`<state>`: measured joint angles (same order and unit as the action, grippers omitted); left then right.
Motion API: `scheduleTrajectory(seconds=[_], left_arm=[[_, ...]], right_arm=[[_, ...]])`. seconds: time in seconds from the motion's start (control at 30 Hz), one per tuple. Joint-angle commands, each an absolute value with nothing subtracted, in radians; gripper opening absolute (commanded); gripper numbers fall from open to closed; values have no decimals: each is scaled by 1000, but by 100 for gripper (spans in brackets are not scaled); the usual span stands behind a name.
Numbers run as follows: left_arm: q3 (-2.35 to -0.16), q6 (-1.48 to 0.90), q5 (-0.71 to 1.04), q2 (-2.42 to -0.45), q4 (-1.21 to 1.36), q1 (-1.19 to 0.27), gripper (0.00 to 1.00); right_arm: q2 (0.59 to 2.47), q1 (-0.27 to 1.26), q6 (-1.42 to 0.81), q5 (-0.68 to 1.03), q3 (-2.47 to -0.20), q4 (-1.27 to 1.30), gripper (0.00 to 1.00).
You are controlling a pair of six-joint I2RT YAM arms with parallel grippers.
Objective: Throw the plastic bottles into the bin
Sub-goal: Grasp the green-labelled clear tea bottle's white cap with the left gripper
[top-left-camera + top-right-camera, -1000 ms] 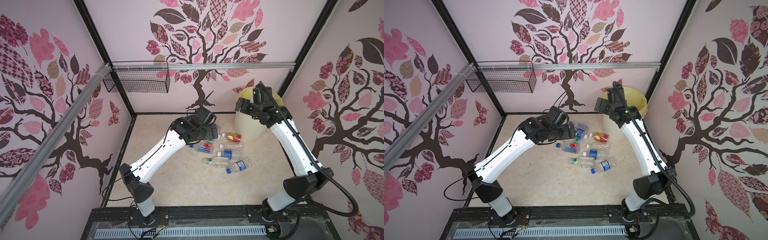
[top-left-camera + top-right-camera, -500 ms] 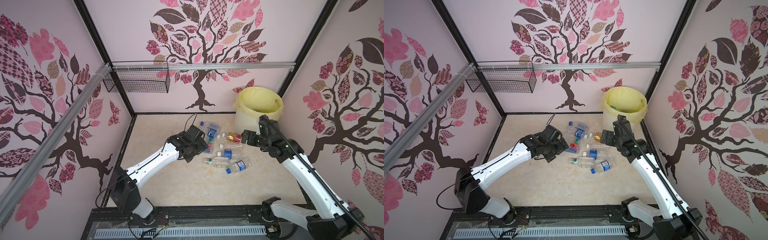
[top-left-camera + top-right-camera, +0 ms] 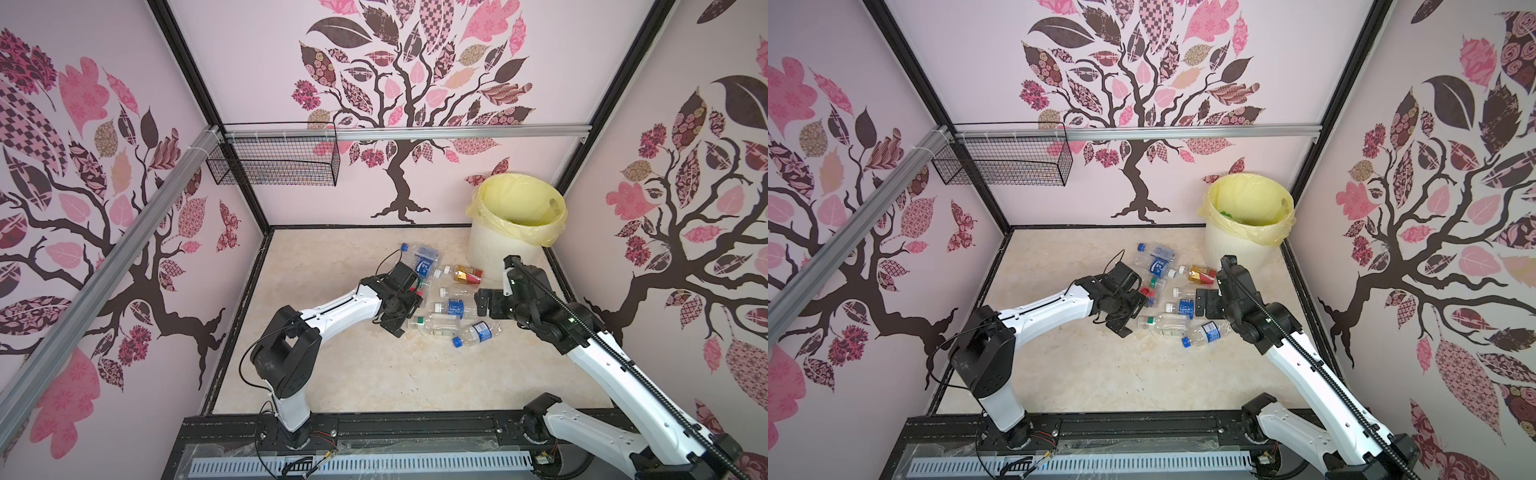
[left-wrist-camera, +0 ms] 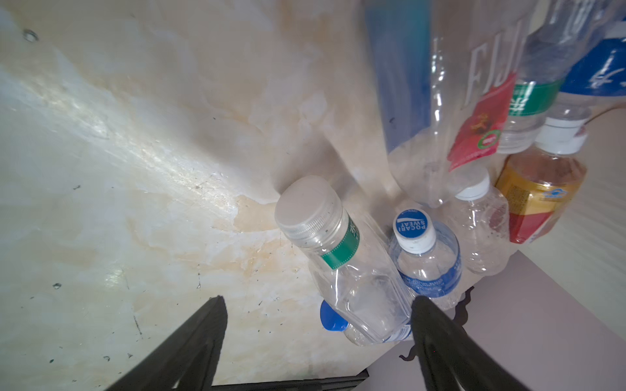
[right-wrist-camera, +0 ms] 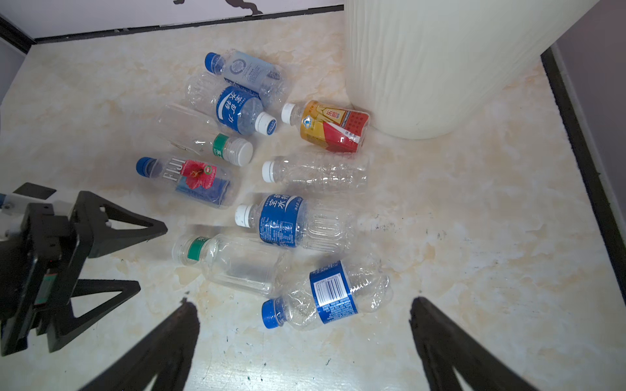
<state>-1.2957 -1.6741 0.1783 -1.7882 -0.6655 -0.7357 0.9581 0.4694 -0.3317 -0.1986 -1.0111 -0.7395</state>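
Both spread: left gripper (image 5: 152, 255) at the cap end of the green-band clear bottle (image 5: 233, 260), right gripper (image 5: 303, 304) over the crumpled blue-capped bottle (image 5: 338, 294), all lying near the bin (image 5: 423, 67), so we should straddle mid-body, not necks, before closing.

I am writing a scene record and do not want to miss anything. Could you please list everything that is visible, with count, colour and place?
blue-marked bottles: five, clear with blue labels or caps, lying on the floor mid-scene
green-banded bottles: two, clear, in the same pile
plain clear bottle: one, white cap, middle of the pile
red-gold bottle: one, lying by the bin's base
bin: one, white ribbed with pale yellow bag, far right corner; contents too small to tell
wire basket: one, black, hung on the back rail
floor: one, beige marbled
arms: two, white and black, from the front rail
left gripper: black, open, left of the pile
right gripper: black, open, right of the pile
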Motion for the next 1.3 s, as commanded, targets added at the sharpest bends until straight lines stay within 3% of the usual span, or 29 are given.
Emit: scheduleTrajectory(seconds=[0.0,0.8,1.27], left_arm=[[-1339,-1736,203,-1829,-672,-741,86],[-1448,-1747,212,-2038,-692,-741,64],[-1399,-1744,192,-2014,-722,-738,47]], right_arm=[[940,475,-312,-219,-1017,-755,100],[934,476,-260,-177,-1027,-736,100],[940,477,-257,-160,-1007,-707,100]])
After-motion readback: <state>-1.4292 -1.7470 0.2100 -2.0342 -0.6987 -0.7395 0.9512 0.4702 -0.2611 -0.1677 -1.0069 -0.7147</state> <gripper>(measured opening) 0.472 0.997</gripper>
